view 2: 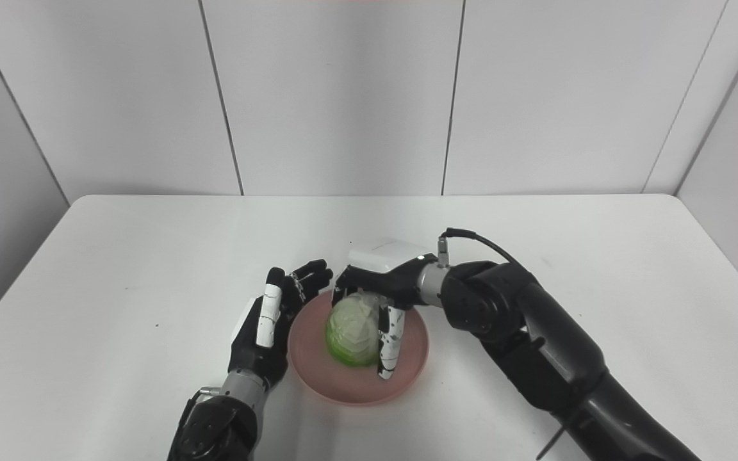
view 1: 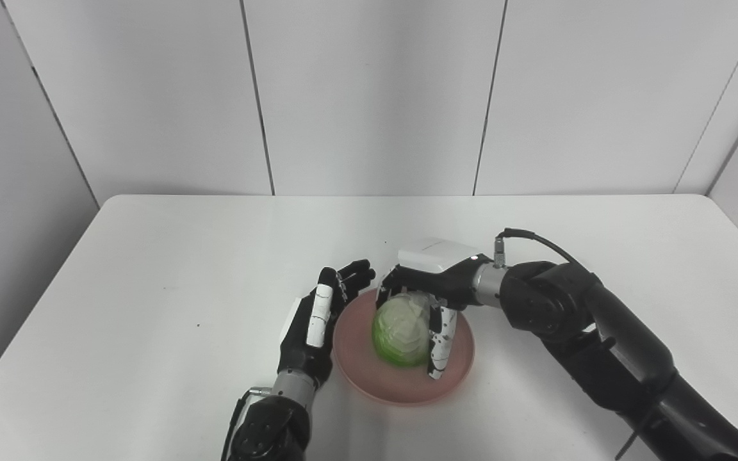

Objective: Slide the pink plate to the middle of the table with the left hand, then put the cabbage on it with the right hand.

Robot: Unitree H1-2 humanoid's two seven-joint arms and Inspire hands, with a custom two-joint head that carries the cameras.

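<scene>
A pink plate (view 1: 401, 384) lies on the white table near the front middle. A pale green cabbage (view 1: 400, 333) rests on the plate. My right hand (view 1: 430, 282) comes in from the right and is shut on the cabbage from above, fingers wrapped down its sides, thumb at its near right. My left hand (view 1: 318, 320) stands open just left of the plate, fingers straight and pointing away, its edge close to the plate's left rim. The same scene shows in the right eye view, with the cabbage (view 2: 351, 333) on the plate (view 2: 356, 384).
The white table (view 1: 151, 269) stretches wide to the left, right and back, ending at a grey panelled wall. A cable loops over my right wrist (view 1: 523, 237).
</scene>
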